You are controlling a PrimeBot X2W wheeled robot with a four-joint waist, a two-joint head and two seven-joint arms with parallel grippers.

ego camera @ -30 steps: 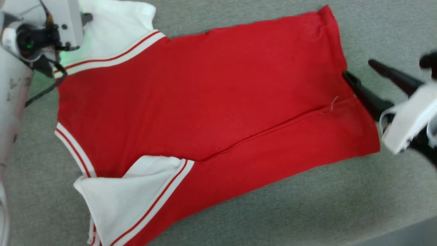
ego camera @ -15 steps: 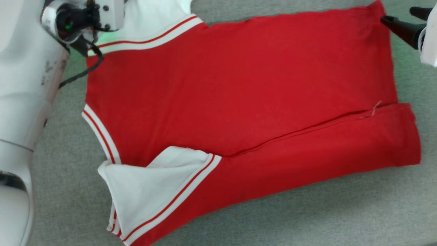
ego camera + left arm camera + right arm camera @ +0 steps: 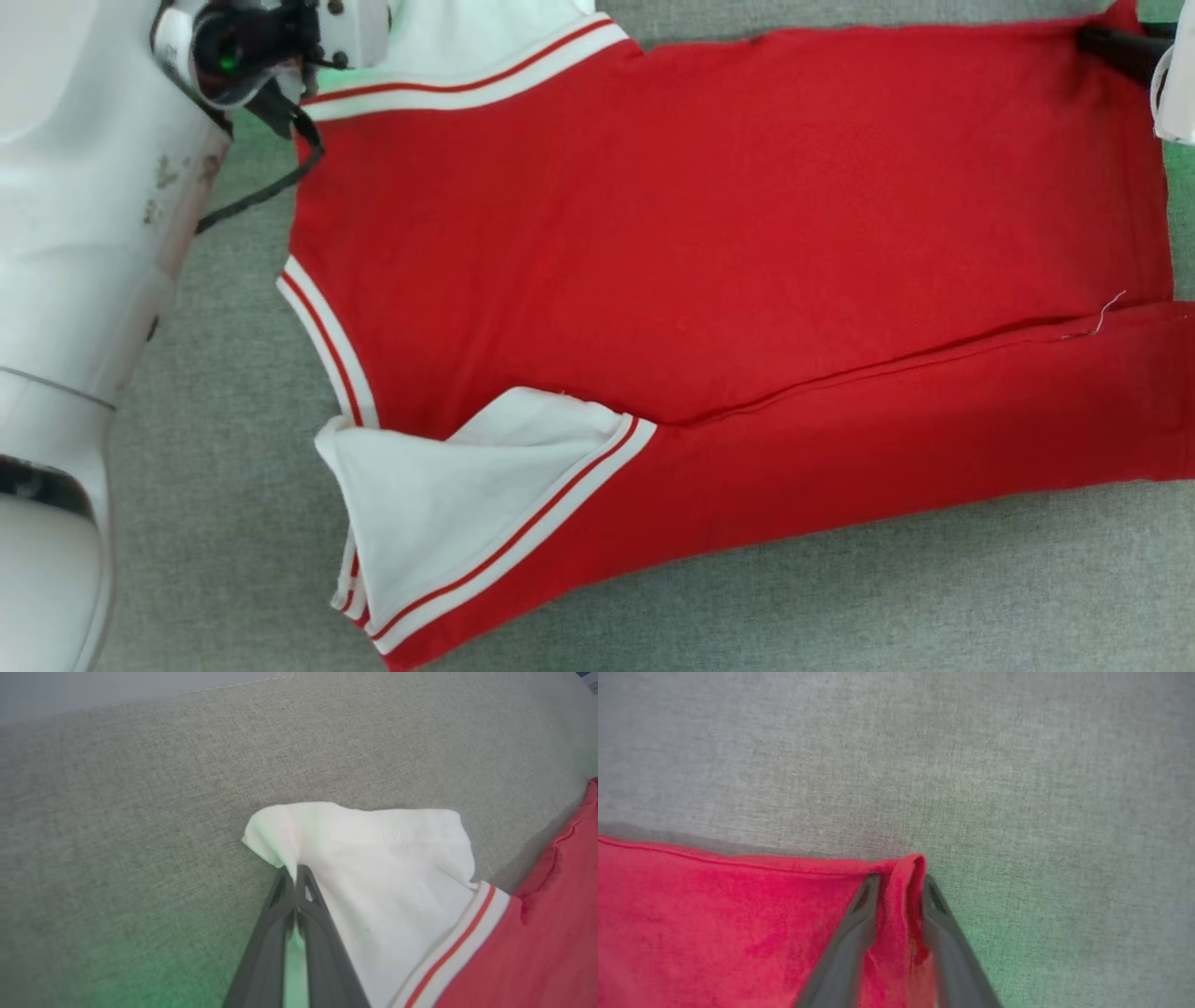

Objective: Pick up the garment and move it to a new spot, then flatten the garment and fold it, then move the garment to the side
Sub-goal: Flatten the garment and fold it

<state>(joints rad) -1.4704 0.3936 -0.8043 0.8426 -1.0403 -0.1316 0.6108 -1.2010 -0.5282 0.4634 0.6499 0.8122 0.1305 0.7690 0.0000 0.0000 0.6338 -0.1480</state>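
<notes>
Operator: What do my claws have?

Spotter: Your left claw (image 3: 295, 879) is pressed together on the edge of the white far sleeve (image 3: 373, 858), with the cloth nipped right at the tips. Your right claw (image 3: 900, 891) is pinching a raised ridge of red at the far hem corner (image 3: 906, 868), one finger on each side of it.

Operator: And the garment itself?

Spotter: The garment (image 3: 728, 215) lies spread on the grey woven surface (image 3: 840, 597), sleeve end toward your left arm (image 3: 84, 233), hem to your right. The near long side is already turned in, and the near sleeve (image 3: 457, 504) is turned in with it. The fold line (image 3: 887, 359) runs across the body.

Operator: So the far side is next?

Spotter: I'd judge so. Raise both claws together, just enough to clear the cloth, and hold the far edge taut between them so it doesn't sag. Carry it toward you evenly and lay it along that fold line. Your left grip looks shallow, so go gently or the sleeve may slip. Set the edge down before you let go.
</notes>
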